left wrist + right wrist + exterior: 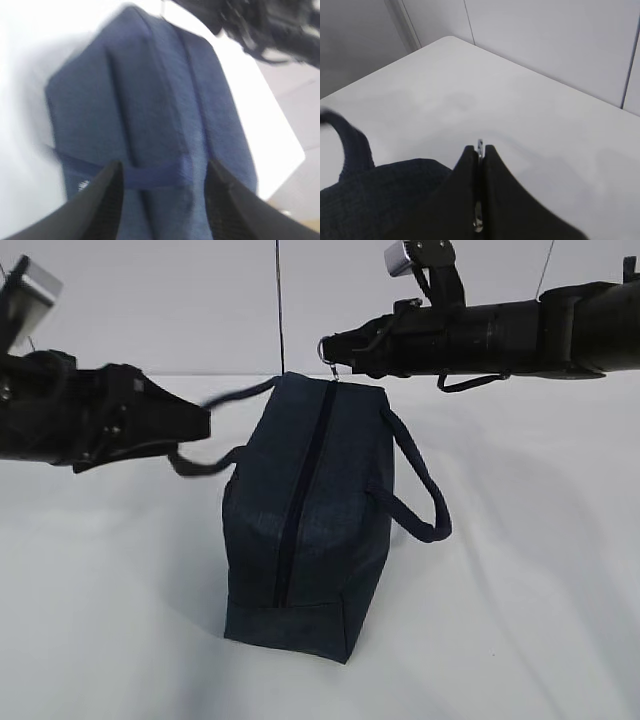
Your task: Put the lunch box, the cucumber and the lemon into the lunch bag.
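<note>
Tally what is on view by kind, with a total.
Lunch bag: 1
Loop handles on it: 2, left and right
Silver ring pull: 1
Robot tools: 2, left and right
Total: 6

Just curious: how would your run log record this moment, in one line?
lunch bag: zipped | right gripper: shut on ring pull | left gripper: open, at handle

The white table [520, 620] is lit brightly and evenly. A soft grey shadow is cast left of the blue bag [305, 540]. The left wrist view is smeared by blur; near fingers [470, 200] are seen dark.
</note>
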Tool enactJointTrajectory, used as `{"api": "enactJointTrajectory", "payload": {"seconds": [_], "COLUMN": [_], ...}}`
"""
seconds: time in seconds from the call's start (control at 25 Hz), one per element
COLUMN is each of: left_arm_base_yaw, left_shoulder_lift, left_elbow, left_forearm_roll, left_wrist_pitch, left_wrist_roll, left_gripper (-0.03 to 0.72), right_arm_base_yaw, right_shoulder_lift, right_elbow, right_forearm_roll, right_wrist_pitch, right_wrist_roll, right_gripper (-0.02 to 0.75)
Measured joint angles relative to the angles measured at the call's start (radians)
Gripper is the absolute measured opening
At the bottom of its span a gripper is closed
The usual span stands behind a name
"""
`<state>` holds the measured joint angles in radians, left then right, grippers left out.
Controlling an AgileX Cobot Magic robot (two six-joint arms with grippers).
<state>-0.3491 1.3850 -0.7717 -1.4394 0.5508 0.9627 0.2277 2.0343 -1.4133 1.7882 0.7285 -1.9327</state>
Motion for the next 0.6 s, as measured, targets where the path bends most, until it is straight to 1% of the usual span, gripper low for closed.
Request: {"api": "enactJointTrajectory", "payload": {"seconds": [0.08, 0.12, 0.24, 0.44, 0.6], "left_arm_base_yaw": [0.047, 0.063, 0.078, 0.078, 0.078], "left_shoulder_lift": [-0.012, -0.016, -0.016, 0.005, 0.093], "left_elbow": [-0.005, -0.019, -0.101, -0.308, -0.455], "left_forearm_roll": [0.028, 0.058, 0.186, 0.444, 0.639], "left_wrist_pitch": [0.002, 0.007, 0.028, 0.098, 0.256], "left_wrist_roll": [0.0, 0.0, -0.025, -0.184, -0.346], "left_gripper": [0.38, 0.379, 0.364, 0.347, 0.345], "right_arm_base_yaw": [0.0, 0.0, 0.0, 0.0, 0.0], "right_shoulder_lift": [0.0, 0.0, 0.0, 0.0, 0.0], "right_elbow": [0.0, 0.0, 0.0, 0.0, 0.0], "right_forearm_roll": [0.0, 0.0, 0.0, 0.0, 0.0], "right_wrist_pitch": [0.0, 0.0, 0.002, 0.007, 0.01], "right_wrist_roll": [0.0, 0.0, 0.0, 0.002, 0.004], "right_gripper": [0.007, 0.007, 0.006, 0.006, 0.007]}}
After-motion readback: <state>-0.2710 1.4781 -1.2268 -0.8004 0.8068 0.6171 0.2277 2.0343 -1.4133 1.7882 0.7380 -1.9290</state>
